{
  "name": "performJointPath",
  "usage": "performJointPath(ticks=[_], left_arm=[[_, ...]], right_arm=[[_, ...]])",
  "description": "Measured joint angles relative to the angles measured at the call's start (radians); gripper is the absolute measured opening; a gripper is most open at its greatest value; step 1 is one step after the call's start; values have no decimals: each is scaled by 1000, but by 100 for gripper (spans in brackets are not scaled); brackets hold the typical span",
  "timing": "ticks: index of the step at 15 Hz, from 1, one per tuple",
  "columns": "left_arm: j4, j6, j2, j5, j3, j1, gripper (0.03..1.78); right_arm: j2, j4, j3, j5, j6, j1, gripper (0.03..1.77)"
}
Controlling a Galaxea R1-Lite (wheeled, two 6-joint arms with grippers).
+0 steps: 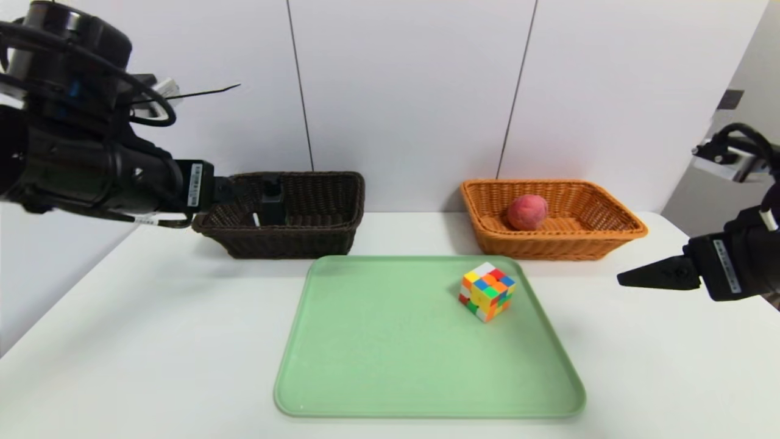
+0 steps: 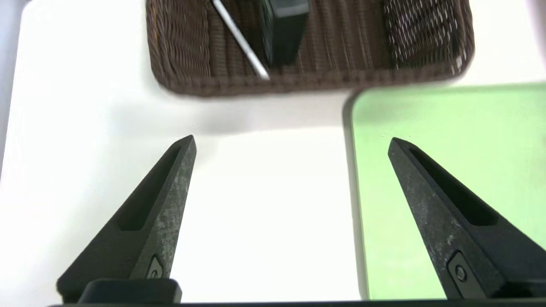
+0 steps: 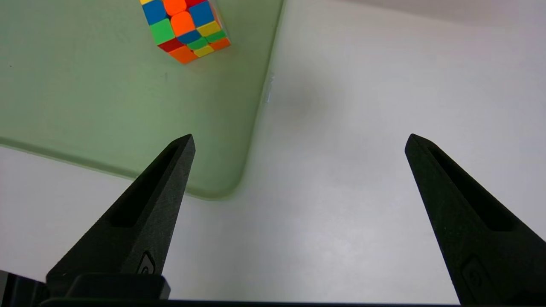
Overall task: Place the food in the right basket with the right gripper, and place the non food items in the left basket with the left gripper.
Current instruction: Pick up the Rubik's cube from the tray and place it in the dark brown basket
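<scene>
The reddish peach (image 1: pixel 527 211) lies inside the light orange basket (image 1: pixel 609 235) at the back right. A multicoloured cube (image 1: pixel 486 291) sits on the green tray (image 1: pixel 396 341), near its far right corner. In the dark brown basket (image 2: pixel 298 81) at the back left, a black bottle (image 2: pixel 283 30) and a thin white-and-silver pen (image 2: pixel 241 40) lie together. My left gripper (image 2: pixel 291 142) hovers open and empty just in front of that basket, above the table and the tray's left edge. Off the tray's right side, my right gripper (image 3: pixel 299 138) hangs open and empty over the bare table.
The white table (image 1: pixel 152 341) runs out to the wall behind both baskets. The tray takes up the middle front. The right wrist view shows the cube (image 3: pixel 185 27) on the tray (image 3: pixel 85 106), beyond the gripper.
</scene>
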Motion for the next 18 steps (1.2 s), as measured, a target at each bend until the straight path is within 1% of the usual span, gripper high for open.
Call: performJointPath(ticks=[1,2,3,5,6,8,10,11,14,16,18], left_arm=[[-15,-8,-46,4,66,-21,161],[-36,-19,-88,15,131,-40,162],[-55,-33,-122,37,186,-51,163],[-93,-48,-178,90,293,-64,165],[-118,-50,-203,102,350,-66,166],[-216,-49,-248,113,473,-70,167],[-324,-47,-284,130,559,-71,167],[-341,-48,-296,133,581,-71,167],[-343,-50,-304,136,597,-71,168],[-346,-50,-294,140,597,-71,169],[-346,-52,-287,141,597,-71,169]], right_arm=[[-15,-96,84,1,-3,7,170],[-29,-219,170,3,-4,20,170],[-40,-337,243,4,-4,36,170],[-57,-551,351,5,-1,90,170],[-64,-623,390,8,0,114,170],[-74,-729,467,23,2,156,170],[-79,-823,546,26,3,194,170],[-80,-876,590,27,2,209,170],[-77,-1027,693,31,-1,243,170],[-56,-1103,740,31,5,249,170],[-17,-1228,785,28,11,248,170]])
